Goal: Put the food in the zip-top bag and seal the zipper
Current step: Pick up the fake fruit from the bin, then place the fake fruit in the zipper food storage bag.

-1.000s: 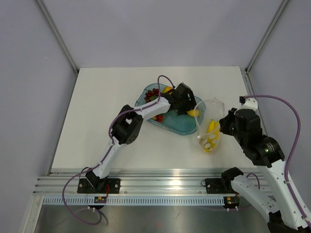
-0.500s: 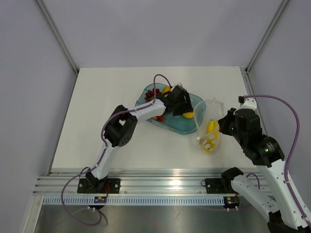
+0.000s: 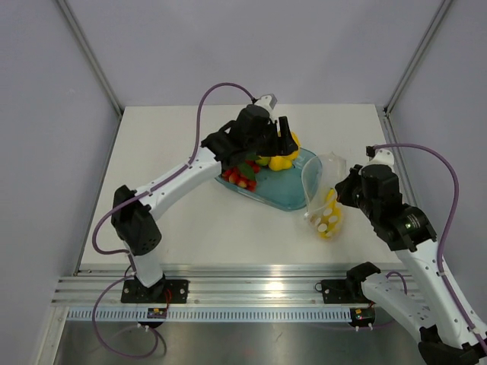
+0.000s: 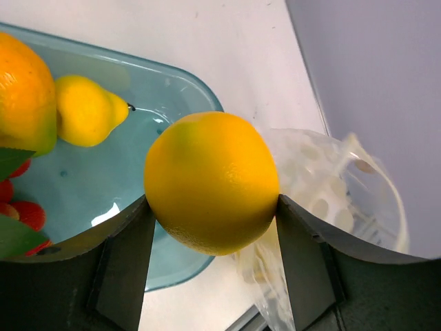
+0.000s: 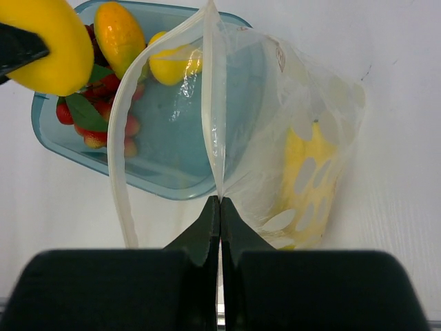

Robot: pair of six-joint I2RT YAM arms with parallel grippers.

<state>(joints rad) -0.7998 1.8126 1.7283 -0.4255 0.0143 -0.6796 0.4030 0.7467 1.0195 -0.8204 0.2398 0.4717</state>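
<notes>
One mango (image 4: 210, 181) sits clamped in my left gripper (image 4: 212, 224), above the teal tray (image 4: 180, 74), upper right corner in the top view; I'd carry it rightward until squarely over the zip-top bag (image 5: 275, 117), then release low; left arm stretched long, wrist high; right gripper (image 5: 220, 207) pinches the bag's rim, propping it open.

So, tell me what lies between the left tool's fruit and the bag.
Only the teal tray's bare corner separates fruit and zip-top bag, in the top view.
</notes>
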